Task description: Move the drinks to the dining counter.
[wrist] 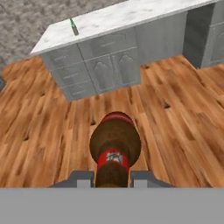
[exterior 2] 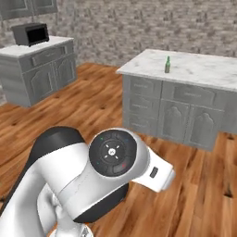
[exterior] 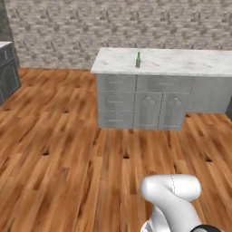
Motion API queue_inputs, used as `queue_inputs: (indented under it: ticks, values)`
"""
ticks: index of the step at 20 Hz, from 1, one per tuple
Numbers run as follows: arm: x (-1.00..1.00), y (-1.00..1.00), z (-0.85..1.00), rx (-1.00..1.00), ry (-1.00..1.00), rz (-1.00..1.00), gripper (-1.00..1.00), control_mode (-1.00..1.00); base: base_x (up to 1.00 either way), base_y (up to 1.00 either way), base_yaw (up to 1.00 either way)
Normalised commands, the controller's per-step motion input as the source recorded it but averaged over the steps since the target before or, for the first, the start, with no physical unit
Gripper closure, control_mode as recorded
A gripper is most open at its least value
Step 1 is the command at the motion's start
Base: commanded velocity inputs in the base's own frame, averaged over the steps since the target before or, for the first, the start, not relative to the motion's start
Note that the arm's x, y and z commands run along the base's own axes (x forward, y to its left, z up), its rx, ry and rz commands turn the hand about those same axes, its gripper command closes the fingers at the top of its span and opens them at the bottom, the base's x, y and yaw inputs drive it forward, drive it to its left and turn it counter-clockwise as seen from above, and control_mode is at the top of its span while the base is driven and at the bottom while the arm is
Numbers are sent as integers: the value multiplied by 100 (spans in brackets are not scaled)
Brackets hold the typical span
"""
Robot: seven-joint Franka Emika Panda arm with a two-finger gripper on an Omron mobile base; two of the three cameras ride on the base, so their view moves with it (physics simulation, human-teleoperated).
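Green bottle [exterior: 138, 59] stood upright on tabletop [exterior: 181, 63], near its left end, well back from front edge. Beer bottle [wrist: 115, 146] sat between end effector [wrist: 113, 178] fingers, above floor [exterior: 68, 149], in front of tabletop, well apart from it.

My fingers [wrist: 112, 177] clamp the red-brown beer bottle [wrist: 114, 146] above the wooden floor. The green glass bottle [exterior: 138, 60] stands upright on the white marble worktop [exterior: 181, 62].

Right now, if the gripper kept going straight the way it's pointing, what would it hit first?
Probably the wooden floor short of the counter. The gripper is shut on the beer bottle, so that would touch first; depth is unclear.
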Motion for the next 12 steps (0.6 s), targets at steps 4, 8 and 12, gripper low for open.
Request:
queue_inputs:
  ticks: [4, 8, 12]
  values:
    - [0, 0, 0, 0, 0, 0, 100, 100, 100, -9, -2]
    - [0, 0, 0, 0, 0, 0, 100, 100, 100, -1, 0]
    - [0, 0, 0, 0, 0, 0, 100, 100, 100, 0, 0]
